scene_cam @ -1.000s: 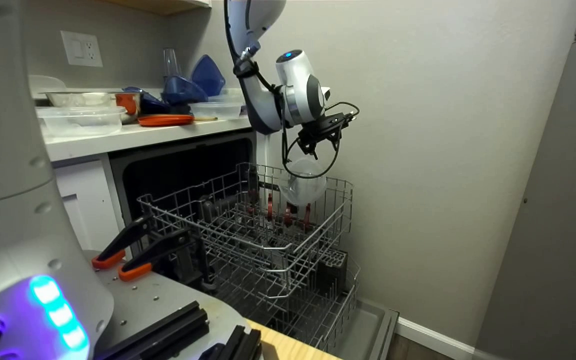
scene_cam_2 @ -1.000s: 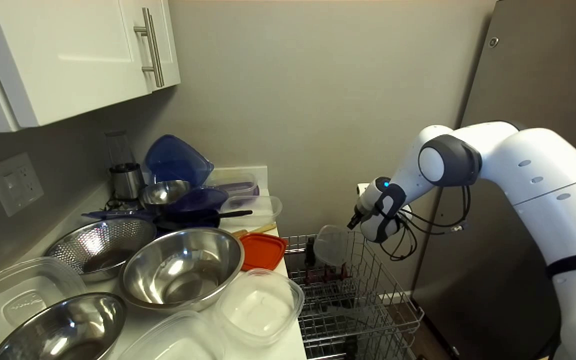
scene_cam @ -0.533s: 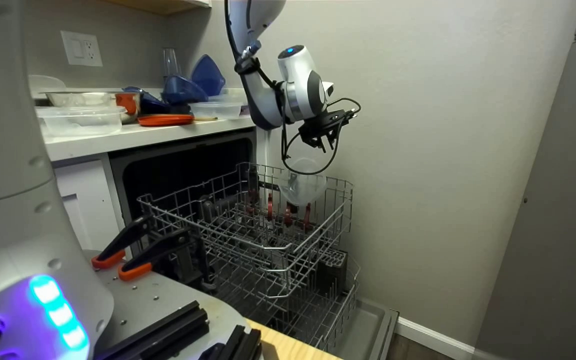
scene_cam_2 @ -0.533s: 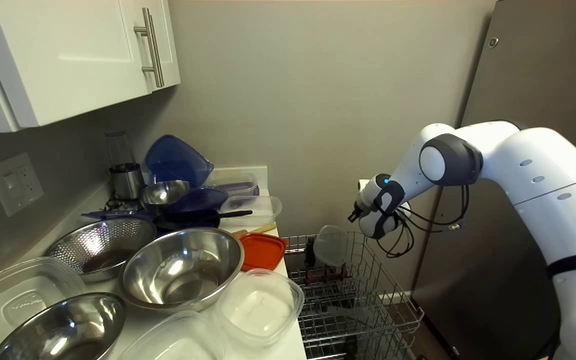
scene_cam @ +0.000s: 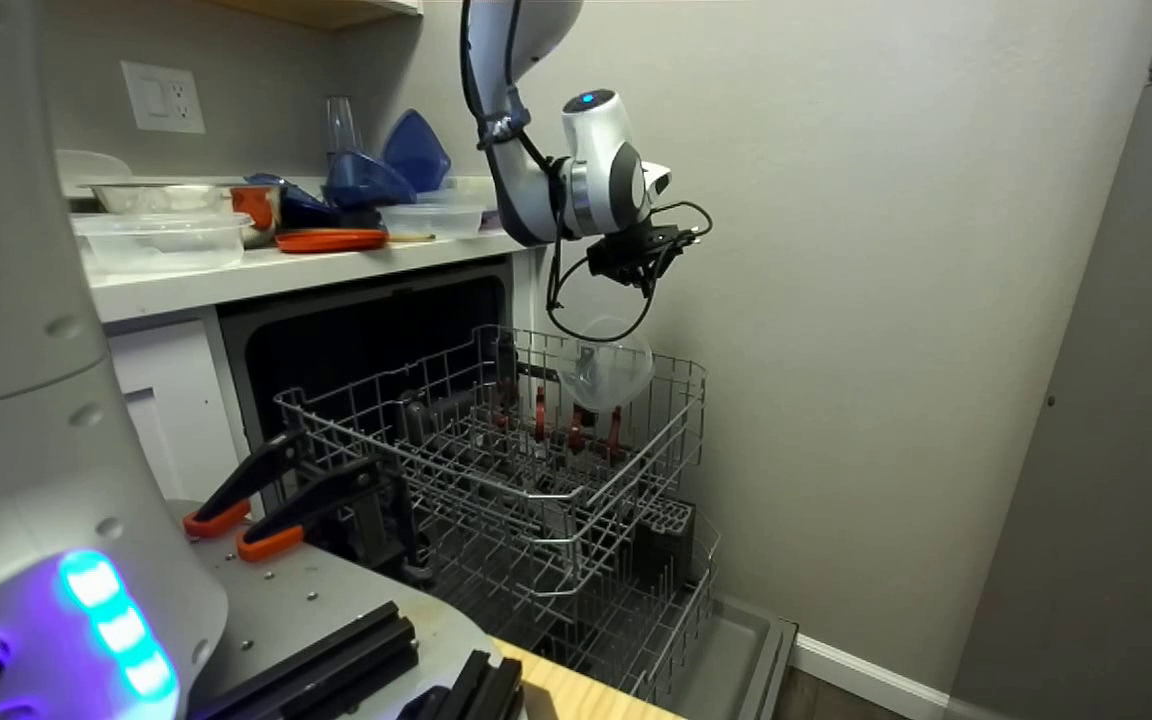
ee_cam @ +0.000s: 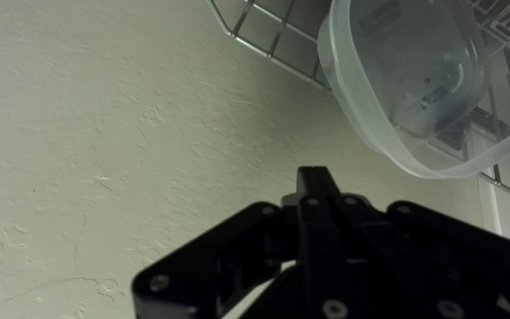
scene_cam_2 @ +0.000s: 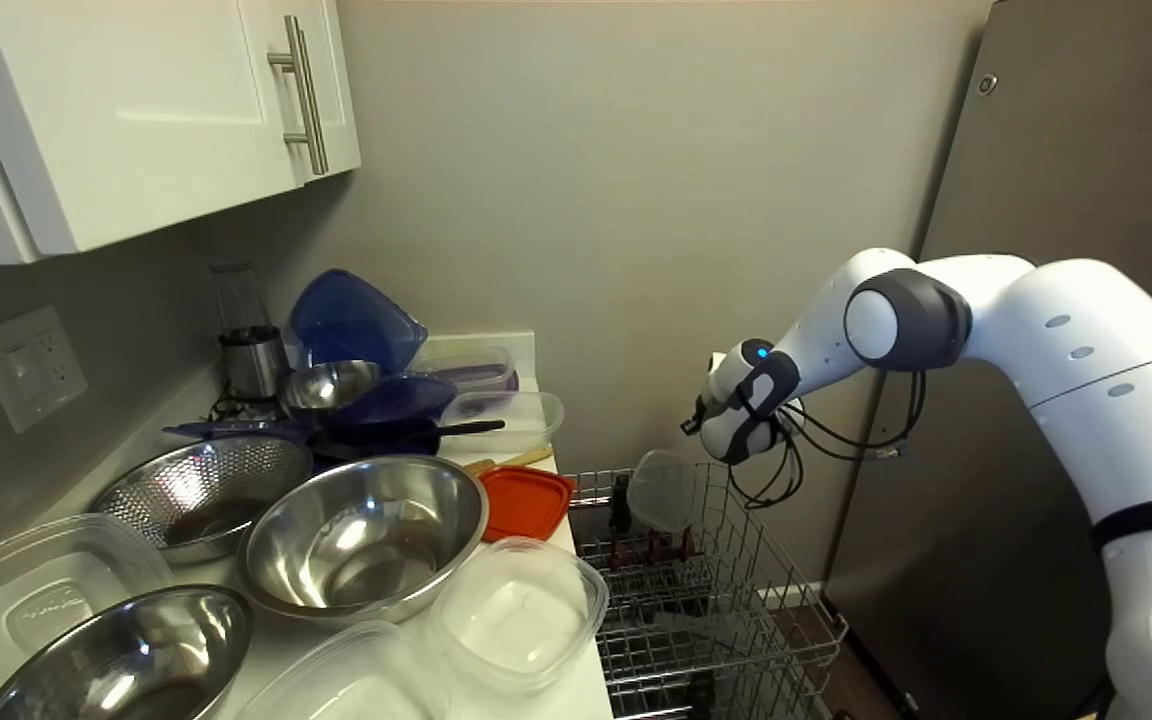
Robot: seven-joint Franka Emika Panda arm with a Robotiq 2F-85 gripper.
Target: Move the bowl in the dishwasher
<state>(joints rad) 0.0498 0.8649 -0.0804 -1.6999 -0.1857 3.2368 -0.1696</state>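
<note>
Left half, in an exterior view: three steel bowls [scene_cam_2: 366, 535], one colander [scene_cam_2: 214, 493]. Mid-frame, in an exterior view: one dishwasher [scene_cam: 366, 289], two wire racks [scene_cam: 553, 496], one translucent bowl [scene_cam: 608, 378] in the upper. Bottom of wrist view: one gripper [ee_cam: 313, 171].

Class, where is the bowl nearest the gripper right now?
In an exterior view, the bowl sits tilted in the upper rack, at its far end, right of the counter, below the gripper.

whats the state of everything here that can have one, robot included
dishwasher: open
upper rack: pulled out
lower rack: pulled out
bowl: tilted in the upper rack, uncovered
gripper: shut, holding nothing
base lights: lit
orange lid: off, lying flat
cabinet doors: appear shut
</note>
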